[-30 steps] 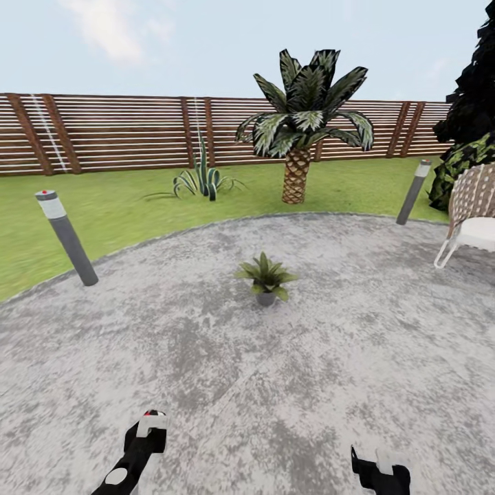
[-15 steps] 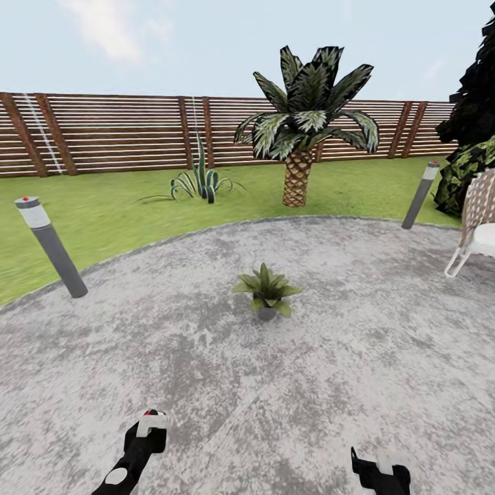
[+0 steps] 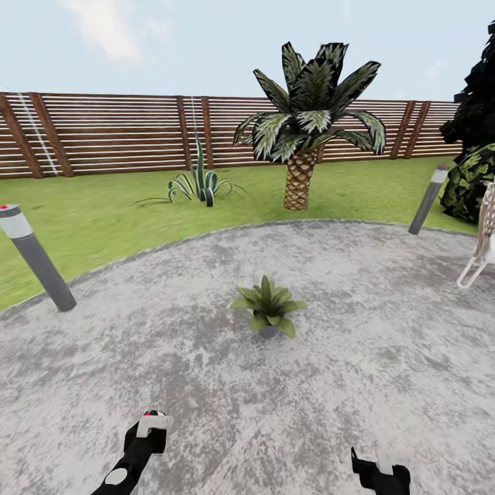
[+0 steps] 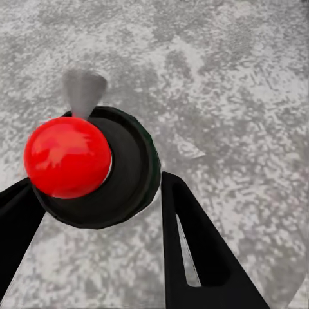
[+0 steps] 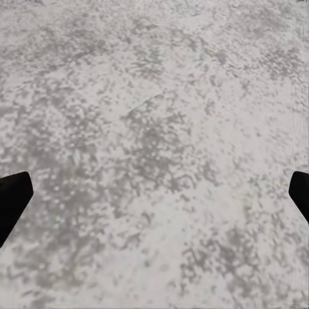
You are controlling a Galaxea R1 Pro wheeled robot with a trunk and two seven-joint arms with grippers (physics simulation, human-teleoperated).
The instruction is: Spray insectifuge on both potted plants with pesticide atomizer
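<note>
One potted plant point(image 3: 268, 307), a low rosette of green leaves in a tiny grey pot, stands on the grey concrete patio point(image 3: 378, 357) of the garden, straight ahead of me. My left gripper point(image 3: 146, 441) is low at the view's left, shut on the pesticide atomizer point(image 3: 153, 423), whose pale head with a red dot sticks up. The left wrist view looks down on the atomizer's red cap point(image 4: 67, 158) and dark round body between the black fingers point(image 4: 193, 244). My right gripper point(image 3: 377, 471) hangs open over bare concrete, its fingertips point(image 5: 13, 196) wide apart.
Grey bollard lamps stand at the patio's left edge point(image 3: 36, 260) and right edge point(image 3: 427, 201). Beyond lie lawn point(image 3: 103, 213), a spiky agave point(image 3: 199, 182), a tall palm point(image 3: 300, 179) and a slatted wooden fence point(image 3: 103, 134). A wicker seat point(image 3: 481, 251) and dark bushes point(image 3: 474, 172) are at far right.
The whole view has shifted: I have rolled forward, so the potted plant sits lower and nearer and both lamps have slid outward. The arms keep their pose.
</note>
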